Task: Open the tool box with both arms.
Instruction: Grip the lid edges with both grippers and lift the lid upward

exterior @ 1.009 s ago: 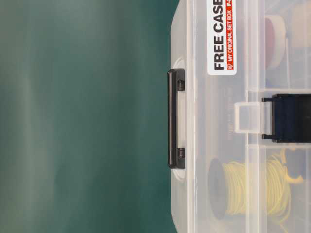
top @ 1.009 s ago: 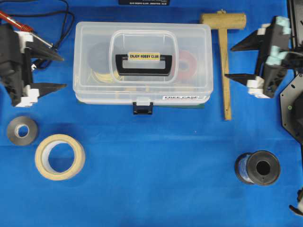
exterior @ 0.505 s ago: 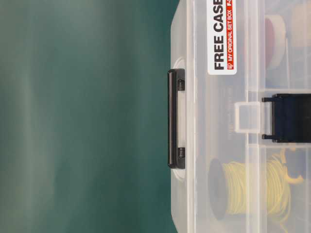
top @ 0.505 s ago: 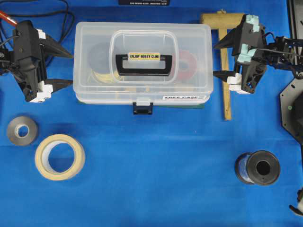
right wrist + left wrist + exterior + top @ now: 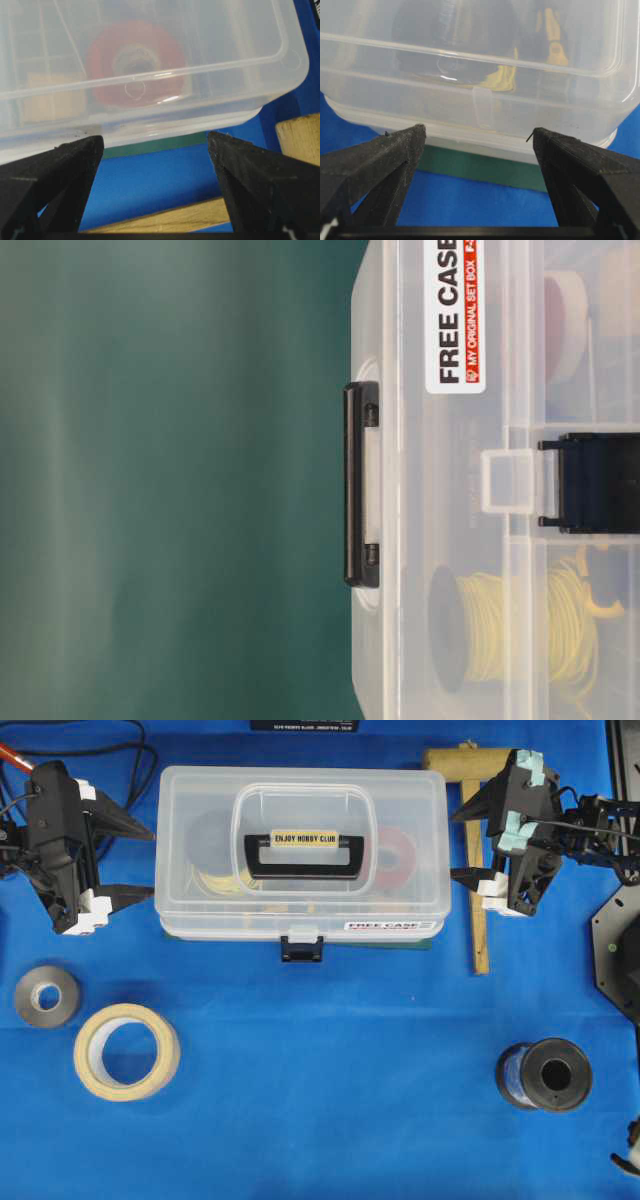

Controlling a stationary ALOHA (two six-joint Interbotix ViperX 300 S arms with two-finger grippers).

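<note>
The tool box [image 5: 410, 810], a clear plastic case, lies shut on the blue cloth with its black handle [image 5: 304, 855] flat on the lid. Its dark latch [image 5: 301, 948] hangs unfastened at the front. My left gripper [image 5: 152, 865] stands open at the box's left end, its fingertips just short of the wall. My right gripper [image 5: 452, 845] is open at the right end, equally close. The left wrist view has the left gripper [image 5: 479, 130] pointing at the box's lower rim [image 5: 480, 110]. In the right wrist view, the right gripper [image 5: 155, 137] faces the box's right end wall. The table-level view shows the box's front [image 5: 450, 540] and latch [image 5: 600, 483].
A wooden mallet [image 5: 475, 860] lies right of the box, beneath the right gripper. Front left lie a grey tape roll [image 5: 46, 995] and a cream masking tape roll [image 5: 127, 1051]. A black spool [image 5: 545, 1074] stands front right. Cables and a red-handled tool [image 5: 20, 758] lie far left.
Over the last second both grippers came in from the table's sides to the two ends of the box, staying open. In the last half second they barely moved.
</note>
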